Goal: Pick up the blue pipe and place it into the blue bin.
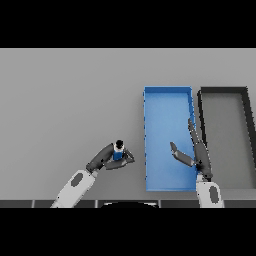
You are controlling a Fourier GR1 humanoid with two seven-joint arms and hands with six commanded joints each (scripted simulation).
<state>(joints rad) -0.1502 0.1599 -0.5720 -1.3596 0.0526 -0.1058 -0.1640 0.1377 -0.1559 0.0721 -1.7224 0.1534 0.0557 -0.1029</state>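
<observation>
table: plain grey flat table (65, 100) | bin: bright blue rectangular bin (167, 95) | second bin: black-walled rectangular bin (223, 90) with grey floor | pipe: short blue pipe (118, 152) with dark cap | hands: dark left hand (106, 159), dark right hand (196, 152)

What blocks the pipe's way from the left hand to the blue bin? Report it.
Little blocks it. The left hand is curled round the blue pipe, and only bare table lies between it and the blue bin. The open right hand hangs over the bin's right side, so its left part looks freer.
</observation>
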